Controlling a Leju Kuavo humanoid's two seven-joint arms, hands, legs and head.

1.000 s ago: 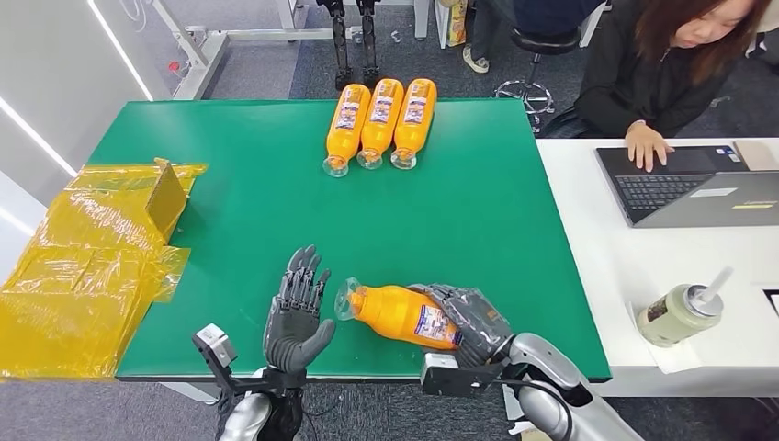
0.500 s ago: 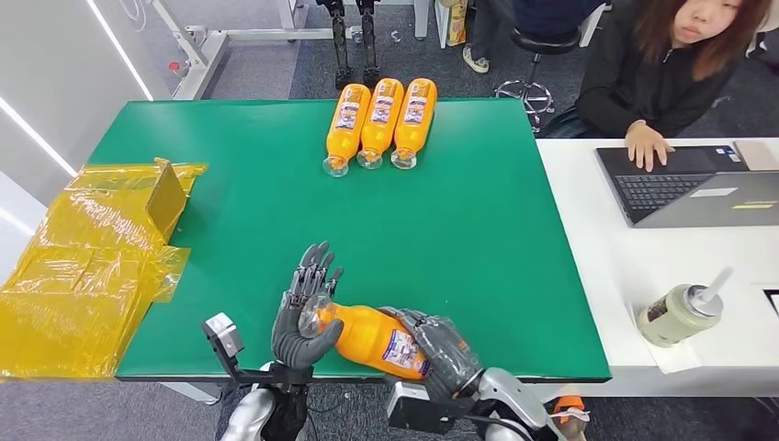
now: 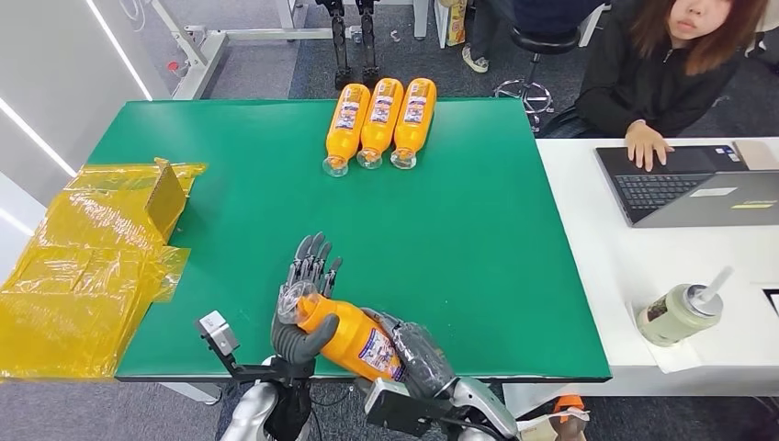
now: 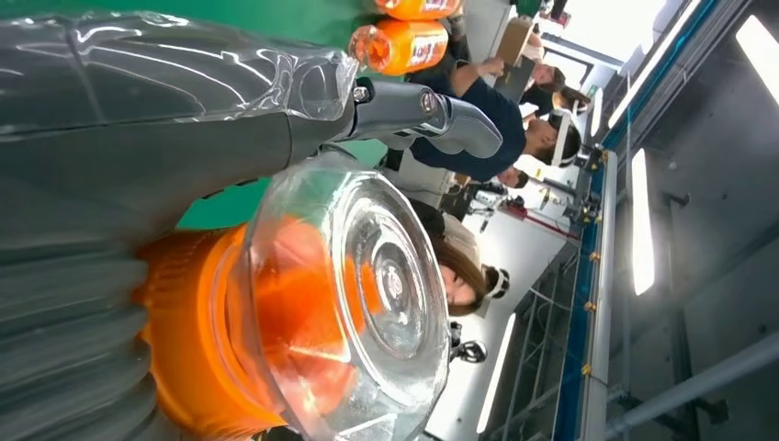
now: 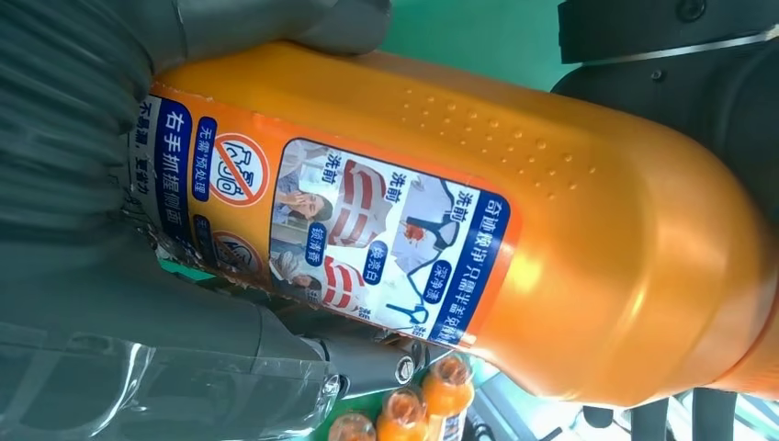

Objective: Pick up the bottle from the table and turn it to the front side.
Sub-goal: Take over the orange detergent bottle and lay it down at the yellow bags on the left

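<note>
Head view, bottle (image 3: 354, 337) gripped between left hand (image 3: 300, 312), right hand (image 3: 418, 356)

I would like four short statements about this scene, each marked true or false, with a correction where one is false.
1. The right hand holds the body of an orange plastic bottle with a clear cap. True.
2. The left hand is far from this bottle. False: it is at the bottle's cap end, with its thumb against the neck.
3. Three more orange bottles lie side by side at the far edge of the green table. True.
4. The open laptop stands on the green table. False: it is on the white desk beside that table, in front of a seated person.
</note>
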